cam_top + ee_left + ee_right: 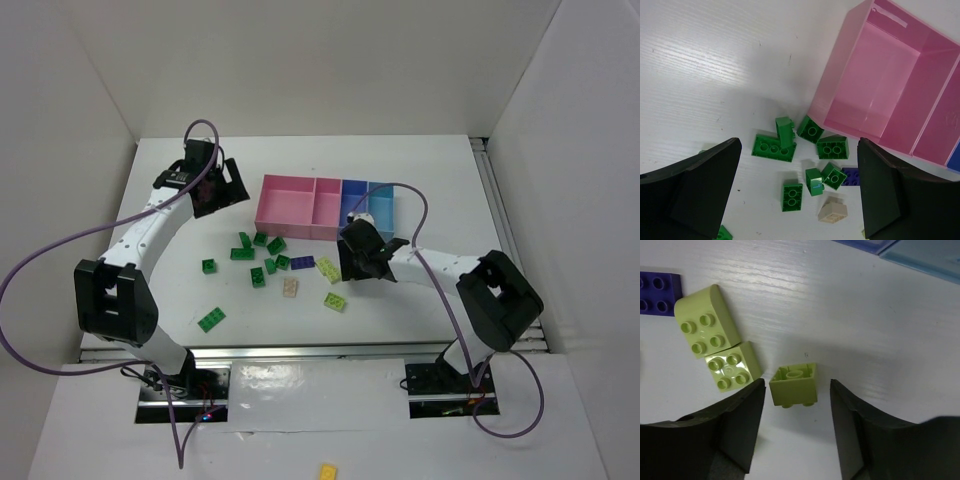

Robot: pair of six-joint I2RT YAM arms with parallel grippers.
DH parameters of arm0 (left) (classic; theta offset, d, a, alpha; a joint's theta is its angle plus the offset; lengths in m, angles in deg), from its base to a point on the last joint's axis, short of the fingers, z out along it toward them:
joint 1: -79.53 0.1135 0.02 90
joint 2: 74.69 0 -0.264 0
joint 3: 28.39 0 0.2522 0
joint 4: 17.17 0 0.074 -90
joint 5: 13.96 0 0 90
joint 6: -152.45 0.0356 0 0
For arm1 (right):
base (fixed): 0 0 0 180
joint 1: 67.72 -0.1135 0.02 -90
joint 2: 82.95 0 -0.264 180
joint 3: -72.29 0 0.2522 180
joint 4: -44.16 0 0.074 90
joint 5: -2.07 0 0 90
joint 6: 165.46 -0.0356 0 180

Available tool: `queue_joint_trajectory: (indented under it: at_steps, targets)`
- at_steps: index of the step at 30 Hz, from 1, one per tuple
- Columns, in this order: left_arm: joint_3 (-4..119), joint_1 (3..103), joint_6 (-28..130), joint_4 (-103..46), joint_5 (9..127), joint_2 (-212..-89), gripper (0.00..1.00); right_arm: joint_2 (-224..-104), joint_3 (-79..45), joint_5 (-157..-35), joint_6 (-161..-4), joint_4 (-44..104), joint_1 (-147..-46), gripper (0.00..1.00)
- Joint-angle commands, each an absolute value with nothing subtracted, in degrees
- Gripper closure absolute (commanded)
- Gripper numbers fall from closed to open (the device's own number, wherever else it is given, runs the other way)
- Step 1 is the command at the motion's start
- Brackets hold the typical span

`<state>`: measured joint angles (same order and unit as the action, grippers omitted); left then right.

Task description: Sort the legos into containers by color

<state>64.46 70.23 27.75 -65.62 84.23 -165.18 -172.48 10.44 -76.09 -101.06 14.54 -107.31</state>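
Several green legos (262,250) lie mid-table, with a dark purple brick (302,262), a beige brick (290,287) and pale yellow-green bricks (328,270). The tray of containers (300,205) stands behind them: pink, blue and light-blue compartments. My left gripper (225,188) is open and empty, left of the tray; its view shows the green cluster (773,148), the beige brick (832,211) and a pink compartment (880,95) below it. My right gripper (795,405) is open around an upside-down yellow-green brick (794,385), touching neither finger. It sits in front of the blue compartments in the top view (358,255).
Two more yellow-green bricks (715,335) and the purple brick (657,287) lie left of the right gripper. Lone green bricks lie at the front left (211,319) and left (208,266). A bright yellow brick (328,472) lies off the table in front. White walls enclose the table.
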Motion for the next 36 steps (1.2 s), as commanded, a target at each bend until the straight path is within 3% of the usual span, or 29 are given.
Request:
queue_joint_trajectory:
  at_steps: [1,4,7,15,26,29,31,34,36]
  targets:
    - [64.5,70.5,28.3,-64.6,83.6,-164.7,0.01,-173.4,10.2,-77.6,-99.8,19.5,-107.4,0.4]
    - [64.5,70.5,28.3,-64.6,83.6,-165.2,0.01,-173.4,10.2,-75.9,-100.4,18.6,-107.4,0.59]
    - [64.5,70.5,28.8,-64.6,84.1,-165.2,0.01,-171.5,7.4,-72.0,-101.0,15.8,-108.8,0.68]
    - [64.5,71.6,29.8,-64.6,82.9,-165.7,0.01,-165.1,-3.4,-64.1,-102.7,5.7,-108.5,0.68]
    - [62.2,72.8,30.4,-64.6,82.9,-164.7,0.01,-178.4,-18.7,-67.8,-99.1,9.0,-99.3,0.68]
    - [62.2,72.8,30.4,-64.6,82.9,-164.7,0.01,-182.8,-21.3,-67.8,-99.1,9.7,-97.2,0.65]
    - [62.2,73.4,30.4,-65.1,82.9,-164.7,0.01,-184.5,-22.2,-67.8,-99.1,11.0,-96.3,0.55]
    - [62.2,73.4,30.9,-65.1,82.9,-164.2,0.01,-186.0,-24.6,-67.8,-99.1,9.7,-95.6,0.27]
    - [62.2,73.4,30.9,-65.1,82.9,-163.6,0.01,-183.4,-23.0,-67.3,-98.5,10.4,-96.3,0.25]
